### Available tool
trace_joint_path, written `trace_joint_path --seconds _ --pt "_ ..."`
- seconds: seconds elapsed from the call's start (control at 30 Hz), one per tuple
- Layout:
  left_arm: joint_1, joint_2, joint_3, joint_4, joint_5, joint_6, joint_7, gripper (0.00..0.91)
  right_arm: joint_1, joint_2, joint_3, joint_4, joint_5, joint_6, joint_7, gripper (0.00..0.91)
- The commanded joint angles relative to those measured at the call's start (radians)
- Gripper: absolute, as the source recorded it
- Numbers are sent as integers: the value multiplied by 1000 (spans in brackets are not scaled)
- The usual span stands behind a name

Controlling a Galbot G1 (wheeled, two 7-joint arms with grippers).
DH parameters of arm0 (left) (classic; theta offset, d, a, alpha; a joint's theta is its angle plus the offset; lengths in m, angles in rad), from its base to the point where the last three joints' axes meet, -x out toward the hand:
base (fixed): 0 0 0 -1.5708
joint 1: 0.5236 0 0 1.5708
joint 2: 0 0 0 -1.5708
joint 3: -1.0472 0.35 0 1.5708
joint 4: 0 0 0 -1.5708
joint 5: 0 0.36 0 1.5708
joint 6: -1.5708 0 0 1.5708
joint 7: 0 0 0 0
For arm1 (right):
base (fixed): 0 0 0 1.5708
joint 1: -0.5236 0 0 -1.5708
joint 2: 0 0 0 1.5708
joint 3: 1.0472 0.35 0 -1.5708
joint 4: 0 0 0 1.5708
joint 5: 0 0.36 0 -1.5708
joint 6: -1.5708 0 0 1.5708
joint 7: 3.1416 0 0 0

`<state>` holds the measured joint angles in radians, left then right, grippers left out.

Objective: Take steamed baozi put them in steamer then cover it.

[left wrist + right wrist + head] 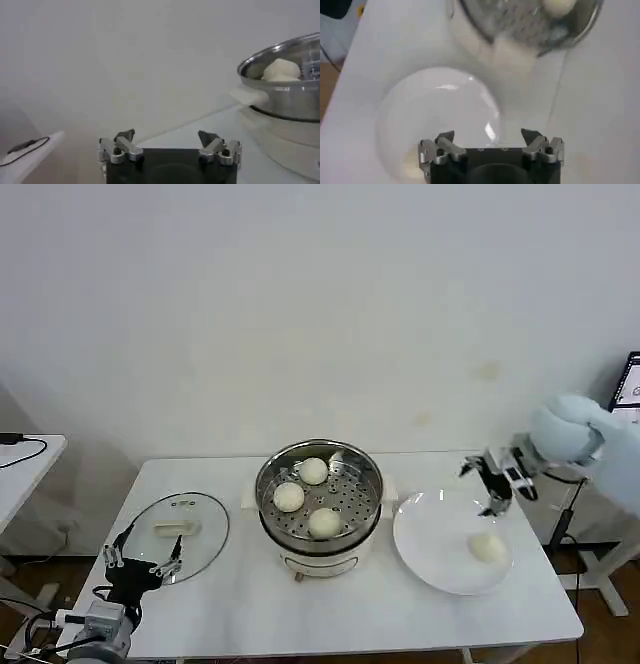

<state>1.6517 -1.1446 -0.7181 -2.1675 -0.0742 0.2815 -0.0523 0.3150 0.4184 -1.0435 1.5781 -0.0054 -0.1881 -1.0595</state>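
Last baozi on plate, just below empty, spread right pincer.

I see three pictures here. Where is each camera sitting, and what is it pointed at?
Head view: from the robot's head, looking down at the table; both arms show, the left gripper by the glass lid, the right gripper above the plate.
Left wrist view: on the left arm, low, looking sideways past its open gripper at the steamer.
Right wrist view: on the right arm, looking down past its open gripper at the plate.
Shared: all three views show the steamer.
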Motion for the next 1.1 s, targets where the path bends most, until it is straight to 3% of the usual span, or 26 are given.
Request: trace_joint_path --seconds 0.03,0.57,1.1 --pt "4 3 -2 3 3 0 0 907 -414 -94 274 -17 -121 -35 26 907" --pt "7 0 9 32 17 -3 1 907 -536 4 376 -134 -169 -73 52 907" --pt "4 -1 4 35 17 -1 2 907 -520 89 374 -247 -162 -64 71 907"
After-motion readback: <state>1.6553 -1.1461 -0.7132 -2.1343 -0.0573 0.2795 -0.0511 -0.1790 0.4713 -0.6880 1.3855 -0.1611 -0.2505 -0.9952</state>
